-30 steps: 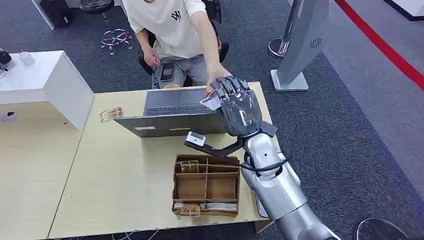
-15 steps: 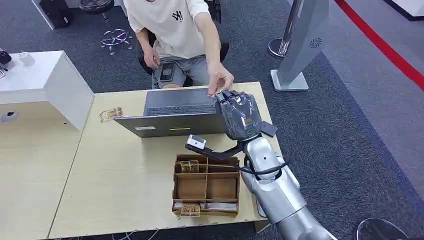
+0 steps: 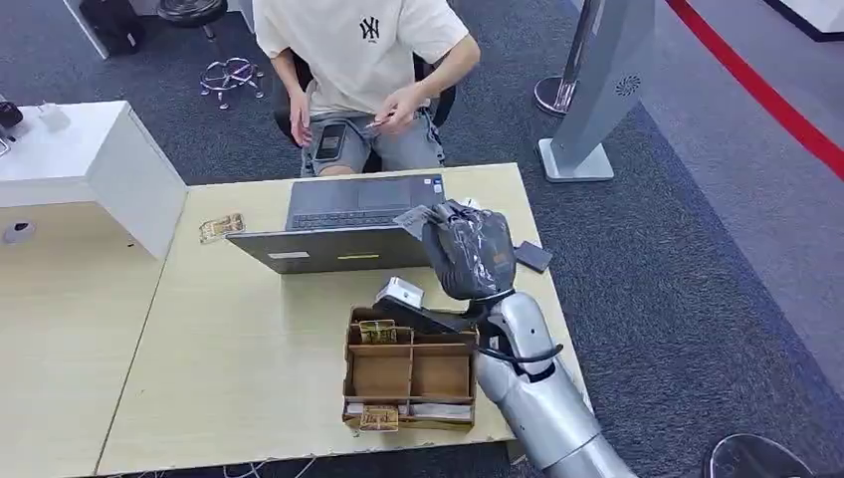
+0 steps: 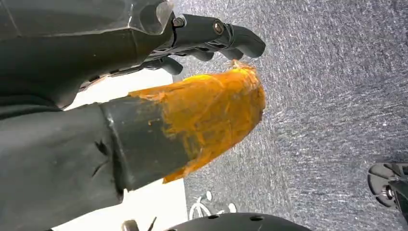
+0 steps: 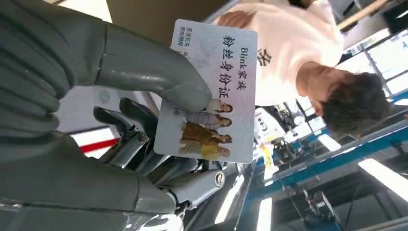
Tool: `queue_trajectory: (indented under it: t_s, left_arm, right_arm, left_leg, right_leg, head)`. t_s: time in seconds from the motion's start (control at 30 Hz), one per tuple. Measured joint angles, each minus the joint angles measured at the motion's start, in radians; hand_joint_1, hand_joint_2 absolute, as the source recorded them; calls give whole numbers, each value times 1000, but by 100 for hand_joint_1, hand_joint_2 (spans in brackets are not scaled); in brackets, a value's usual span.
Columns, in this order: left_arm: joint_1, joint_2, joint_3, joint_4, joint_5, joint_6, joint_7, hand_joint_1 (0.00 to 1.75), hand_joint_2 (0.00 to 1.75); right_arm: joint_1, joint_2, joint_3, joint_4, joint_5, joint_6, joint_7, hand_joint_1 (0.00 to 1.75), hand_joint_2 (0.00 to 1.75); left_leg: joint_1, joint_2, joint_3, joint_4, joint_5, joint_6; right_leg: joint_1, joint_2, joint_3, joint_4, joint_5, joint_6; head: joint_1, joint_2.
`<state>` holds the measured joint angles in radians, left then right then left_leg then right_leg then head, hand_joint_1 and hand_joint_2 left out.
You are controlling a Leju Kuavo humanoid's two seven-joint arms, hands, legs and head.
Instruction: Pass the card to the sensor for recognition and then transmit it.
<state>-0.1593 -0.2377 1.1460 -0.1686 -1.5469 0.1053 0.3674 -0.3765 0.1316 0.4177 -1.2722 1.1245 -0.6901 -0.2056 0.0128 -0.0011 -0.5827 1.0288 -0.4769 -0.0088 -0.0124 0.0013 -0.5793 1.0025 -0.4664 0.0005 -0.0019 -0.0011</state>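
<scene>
Card (image 5: 210, 91) sits in my right hand (image 3: 468, 249), pinched btwn the thick grey thumb (image 5: 159, 79) on its printed face and the darker fingers (image 5: 144, 144) behind it. Right wrist cam shows the print clearly: Chinese text plus "Blink" and a small group photo near one end. In head view I see just a pale corner of it poking out from the hand's laptop side, hand raised above the table's (image 3: 229, 349) far right part, right next to the open laptop (image 3: 338, 224). Whether the card touches the laptop, I can't tell.

Small dark flat pad (image 3: 532, 256) lies on the table just right of the hand, apart from it. Looks like the sensor but too small to be sure.

Person in a white tee (image 3: 363, 50) sits across the table behind the laptop, both hands drawn in near the lap, one holding sth small and thin; a phone rests on the thigh.

Nearer to me, a brown divided organizer box (image 3: 410, 368) stands on the table, w/ a few small items in its far-left and near-left compartments. Another small card-like item (image 3: 221, 227) lies left of the laptop.

Left hand (image 4: 159, 96) hangs over grey carpet; thumb has an orange-coated tip, dark fingers stretched out w/ nothing in them.
</scene>
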Motion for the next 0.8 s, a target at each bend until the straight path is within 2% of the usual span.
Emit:
queue_trajectory:
  t_s: [0.1,0.17,0.3,0.37,0.6,0.8]
  left_arm:
    - [0,0,0,0,3,2,-3,0,0]
    - [2,0,0,0,14,5,-11,0,0]
    - [12,0,3,0,41,21,-33,0,0]
    - [18,1,10,0,54,24,-42,0,0]
    - [24,3,40,-1,84,37,-55,0,0]
    - [25,6,61,-1,109,43,-60,0,0]
  right_arm:
    - [10,0,11,-11,-91,15,-13,175,175]
    - [31,1,22,-42,-264,76,-47,175,175]
    - [121,0,45,-187,-640,236,-101,175,175]
    - [174,-1,44,-274,-801,293,-125,175,175]
    - [318,-34,-16,-438,-1019,415,-164,175,175]
    - [415,-58,-108,-478,-1067,446,-178,175,175]
  left_leg:
    - [0,0,0,0,0,0]
    - [0,0,0,0,0,0]
    - [0,-1,0,0,0,0]
    - [0,-1,-1,0,-1,0]
    - [0,-1,-1,0,-1,1]
    - [-1,-1,-1,0,-1,1]
  right_leg:
    - [0,0,0,0,0,0]
    - [0,-1,0,0,0,0]
    - [0,-1,0,0,0,0]
    - [0,-1,-1,0,-1,1]
    - [0,-1,-1,0,-1,1]
    - [0,-1,0,-1,-1,1]
  head:
    - [0,0]
    - [0,0]
    - [1,0]
    - [0,0]
    - [0,0]
    - [0,0]
